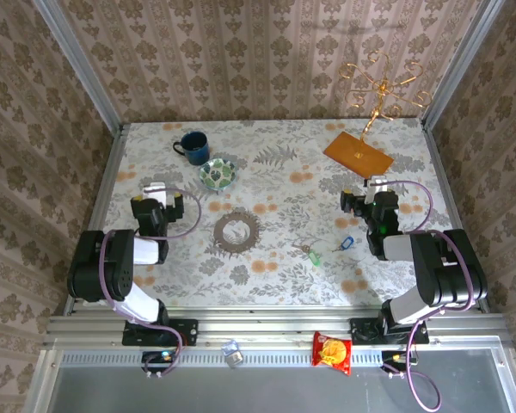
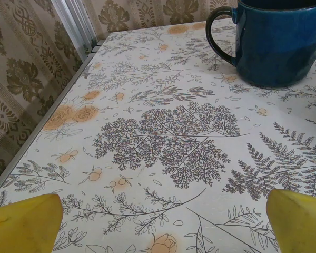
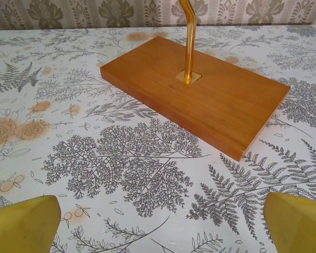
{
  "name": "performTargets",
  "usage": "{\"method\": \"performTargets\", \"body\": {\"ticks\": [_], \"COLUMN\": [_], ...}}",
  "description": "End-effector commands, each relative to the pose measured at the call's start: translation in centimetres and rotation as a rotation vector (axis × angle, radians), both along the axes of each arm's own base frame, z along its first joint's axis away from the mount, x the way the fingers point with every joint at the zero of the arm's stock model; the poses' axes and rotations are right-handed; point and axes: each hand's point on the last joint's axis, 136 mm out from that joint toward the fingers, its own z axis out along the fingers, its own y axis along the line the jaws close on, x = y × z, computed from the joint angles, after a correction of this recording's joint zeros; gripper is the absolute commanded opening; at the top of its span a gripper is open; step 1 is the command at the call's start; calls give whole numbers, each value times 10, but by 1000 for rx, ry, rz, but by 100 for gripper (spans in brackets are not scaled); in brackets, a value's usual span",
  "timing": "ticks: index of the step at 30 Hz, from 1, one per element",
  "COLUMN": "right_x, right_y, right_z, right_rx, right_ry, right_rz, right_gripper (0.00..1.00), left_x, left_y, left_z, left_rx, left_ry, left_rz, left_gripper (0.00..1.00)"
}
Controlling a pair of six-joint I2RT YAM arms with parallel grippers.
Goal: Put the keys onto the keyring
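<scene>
- Across the top external view, the gold stand at the upper right of the frame has curled hooks, so I judge a key could be worked onto it. The green-tagged key [image 1: 310,252] and the blue-tagged key [image 1: 343,244] lie right of centre, well apart from it and nearer the right gripper [image 1: 377,184]. The left gripper [image 1: 156,189] sits at left-centre, and neither gripper holds anything.
- Same view: the floral tablecloth [image 1: 275,185] is flat and busily patterned, which makes small metal hard to pick out. Damask-papered walls [image 1: 241,52] box it in. A mug [image 1: 192,146], a bowl [image 1: 217,174] and a gold stand [image 1: 378,86] keep to the upper part.
- Left wrist view: the yellow fingers [image 2: 23,224] stand wide apart at the lower corners over bare cloth, with the mug at upper right.
- Right wrist view: the fingers [image 3: 21,224] are equally spread, facing the stand's wooden base [image 3: 200,100].
</scene>
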Motion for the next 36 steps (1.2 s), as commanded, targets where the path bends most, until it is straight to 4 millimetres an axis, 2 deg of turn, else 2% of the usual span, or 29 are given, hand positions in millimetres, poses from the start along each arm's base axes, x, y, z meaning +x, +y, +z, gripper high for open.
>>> {"method": "performTargets", "body": {"ticks": [1, 29, 31, 36], "right_x": [4, 4, 4, -8], "right_y": [-6, -6, -5, -15], "right_z": [4, 5, 15, 52], "right_rx": [0, 1, 0, 7], "right_ry": [-13, -18, -17, 65], "right_rz": [-33, -31, -22, -87], "right_gripper": [100, 100, 100, 100], "left_x": [5, 5, 2, -16], "left_y": [-2, -6, -13, -9], "left_z": [6, 7, 16, 61], "left_rx": [-20, -39, -37, -39], "left_ry": [-14, -16, -34, -90], "left_rz": [-10, -46, -93, -72], "left_gripper": [100, 100, 100, 100]}}
